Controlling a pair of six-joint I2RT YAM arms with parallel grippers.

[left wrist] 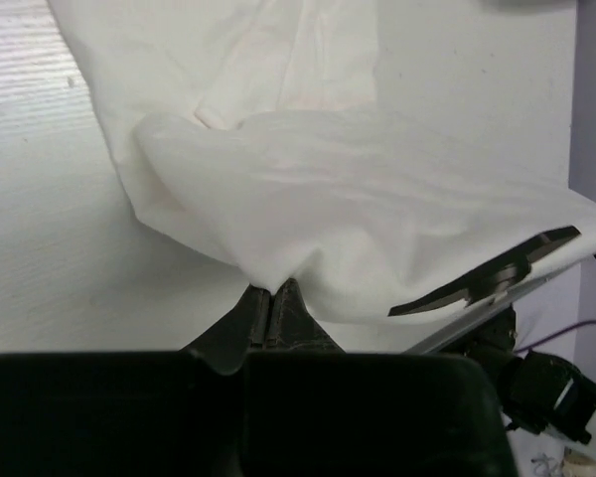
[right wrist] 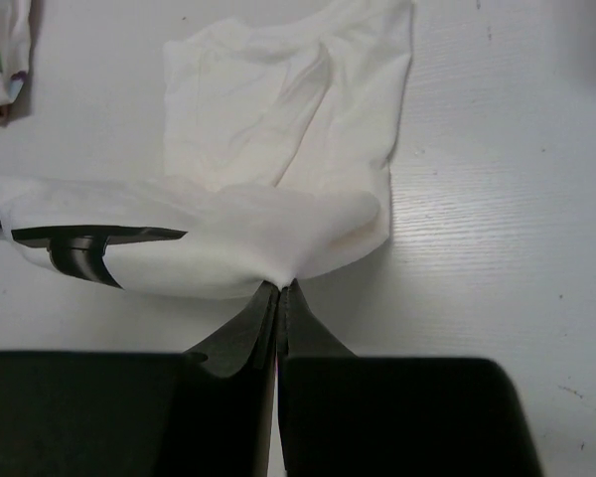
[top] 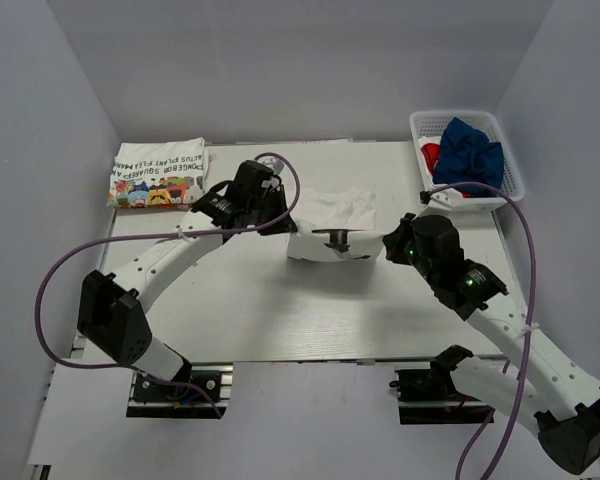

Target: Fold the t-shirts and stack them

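A white t-shirt with a black mark (top: pixel 332 228) lies mid-table, its near edge lifted and stretched between both grippers. My left gripper (top: pixel 278 222) is shut on its left corner; the pinched cloth (left wrist: pixel 278 229) shows in the left wrist view above the left gripper (left wrist: pixel 271 290). My right gripper (top: pixel 390 243) is shut on the right corner, also seen in the right wrist view (right wrist: pixel 281 288) under the folded-over cloth (right wrist: pixel 209 234). A folded tee with colourful print and black lettering (top: pixel 158 172) lies at the far left. A navy tee (top: pixel 470 152) and something red (top: pixel 430 153) sit in the basket.
A white lattice basket (top: pixel 508 158) stands at the far right corner. Purple cables (top: pixel 55 270) loop beside both arms. Grey walls enclose the table on three sides. The table's near edge (top: pixel 310 362) runs above the arm bases.
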